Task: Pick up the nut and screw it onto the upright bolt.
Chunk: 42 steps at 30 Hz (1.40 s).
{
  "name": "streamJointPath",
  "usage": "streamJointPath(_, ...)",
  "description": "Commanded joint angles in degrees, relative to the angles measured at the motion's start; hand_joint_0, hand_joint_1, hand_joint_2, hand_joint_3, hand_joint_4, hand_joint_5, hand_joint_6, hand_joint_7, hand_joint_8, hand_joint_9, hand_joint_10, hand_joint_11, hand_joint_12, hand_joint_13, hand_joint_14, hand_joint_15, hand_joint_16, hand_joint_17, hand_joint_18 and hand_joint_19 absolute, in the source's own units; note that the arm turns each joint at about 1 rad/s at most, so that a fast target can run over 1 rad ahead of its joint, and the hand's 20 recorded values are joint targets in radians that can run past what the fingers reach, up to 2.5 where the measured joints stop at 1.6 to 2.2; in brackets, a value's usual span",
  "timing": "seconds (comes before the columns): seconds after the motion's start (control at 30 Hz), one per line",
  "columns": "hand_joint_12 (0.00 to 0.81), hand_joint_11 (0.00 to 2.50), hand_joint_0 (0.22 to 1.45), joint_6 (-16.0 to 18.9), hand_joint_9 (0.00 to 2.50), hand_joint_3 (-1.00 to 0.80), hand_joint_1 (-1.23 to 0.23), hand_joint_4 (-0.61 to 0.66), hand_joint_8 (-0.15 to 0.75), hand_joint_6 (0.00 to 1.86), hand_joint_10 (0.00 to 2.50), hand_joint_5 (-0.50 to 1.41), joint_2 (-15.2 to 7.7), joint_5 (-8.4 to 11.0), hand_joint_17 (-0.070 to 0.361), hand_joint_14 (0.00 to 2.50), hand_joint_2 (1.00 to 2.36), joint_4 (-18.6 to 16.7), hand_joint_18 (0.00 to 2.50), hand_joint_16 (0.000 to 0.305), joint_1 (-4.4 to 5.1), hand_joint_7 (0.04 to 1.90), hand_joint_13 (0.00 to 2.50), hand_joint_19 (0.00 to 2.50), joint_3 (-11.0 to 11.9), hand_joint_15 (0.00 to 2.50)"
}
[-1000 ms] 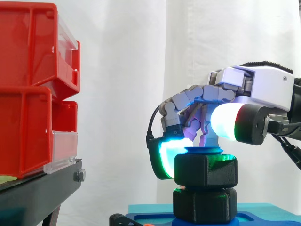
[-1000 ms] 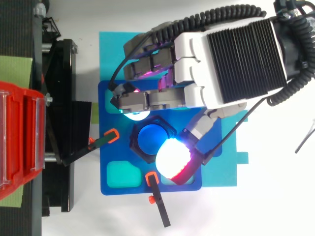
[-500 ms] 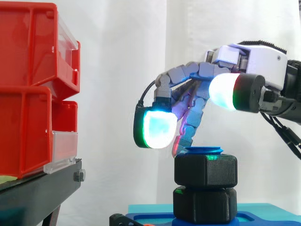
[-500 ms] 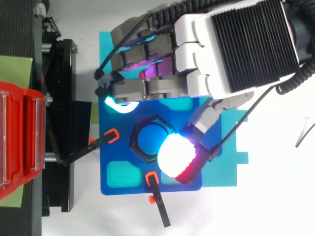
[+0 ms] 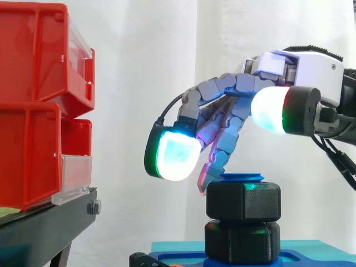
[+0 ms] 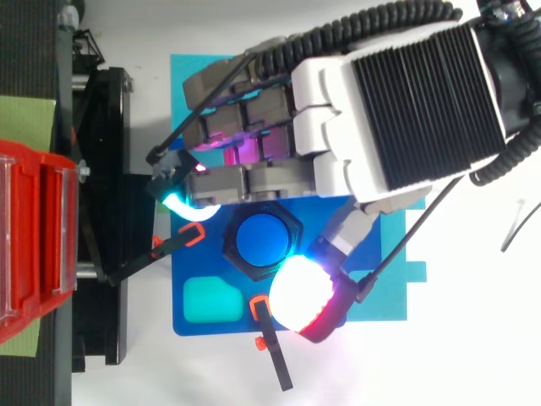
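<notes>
Side and top views. The hand (image 5: 303,72) hangs above the bolt (image 5: 241,178) with fingers spread and loosely bent, holding nothing. The black nut (image 5: 243,201) sits on the blue bolt, just under its top, above a second black hexagon (image 5: 242,242) on the blue plate (image 6: 232,317). One fingertip (image 5: 203,179) lies just beside the nut's upper edge.

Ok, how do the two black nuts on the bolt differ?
The upper nut sits just under the bolt's blue top, close below the robot hand; the lower nut rests on the blue base, farther from it. Both are black, hexagonal and about the same size.
</notes>
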<state>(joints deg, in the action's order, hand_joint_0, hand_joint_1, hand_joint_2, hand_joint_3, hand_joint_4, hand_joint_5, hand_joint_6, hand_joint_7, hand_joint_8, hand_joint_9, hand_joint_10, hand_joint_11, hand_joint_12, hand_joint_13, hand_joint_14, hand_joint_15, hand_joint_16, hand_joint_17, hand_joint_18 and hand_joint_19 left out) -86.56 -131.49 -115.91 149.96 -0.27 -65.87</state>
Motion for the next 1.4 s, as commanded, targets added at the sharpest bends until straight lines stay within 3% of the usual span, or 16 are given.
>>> streamJointPath(0.0, 0.197, 0.0, 0.48, -0.01, 1.23, -0.5, -0.11, 0.23, 0.226, 0.5, 0.0, -0.05, 0.0, 0.86, 0.076, 0.0, 1.0, 0.16, 0.65, 0.034, 0.7, 0.83, 0.91, 0.22, -0.49, 0.01)
streamJointPath(0.27, 0.2, 0.0, 0.48, -0.01, 1.23, -0.5, -0.11, 0.23, 0.23, 0.5, 0.0, -0.05, 0.0, 1.56, 0.076, 0.0, 1.0, 0.07, 0.64, 0.034, 1.41, 0.83, 0.9, 0.22, -1.19, 0.01)
streamJointPath(0.83, 0.198, 0.02, 0.49, -0.1, 1.25, -0.5, -0.12, 0.25, 0.234, 0.5, 0.0, -0.03, 0.0, 1.39, 0.075, 0.0, 1.0, 0.86, 0.64, 0.034, 1.23, 0.97, 0.9, 0.23, -1.19, 0.01)
streamJointPath(1.37, 0.186, 0.05, 0.51, -0.8, 1.29, -0.5, -0.18, 0.14, 0.24, 0.5, 0.0, 0.04, 0.0, 1.3, 0.069, 0.0, 1.0, 1.83, 0.67, 0.03, 0.62, 1.36, 0.93, 0.24, -1.89, 0.02)
